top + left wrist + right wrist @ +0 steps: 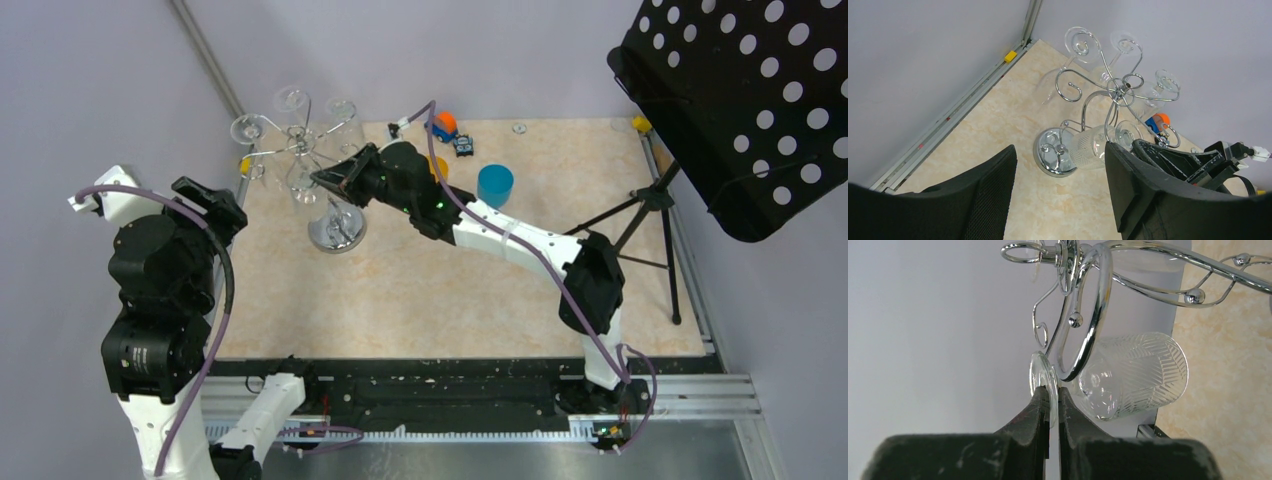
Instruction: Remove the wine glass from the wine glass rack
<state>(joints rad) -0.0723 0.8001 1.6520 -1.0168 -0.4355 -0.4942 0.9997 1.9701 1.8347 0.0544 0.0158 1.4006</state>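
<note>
Wine glass foot pinched by right end effector, stem obscured by rack, left end effector spread

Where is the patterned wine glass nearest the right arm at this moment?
The wine glass hangs on the front side of the wine glass rack, at the table's far left; the right wrist view shows its foot pinched in the right tool.

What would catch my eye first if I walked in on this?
Most likely the shiny wine glass rack at the far left of the table, with clear glasses hanging upside down from its curled arms. The right end effector is pinching the thin round foot of one patterned wine glass there. A big black perforated panel on a tripod looms at the right.
</note>
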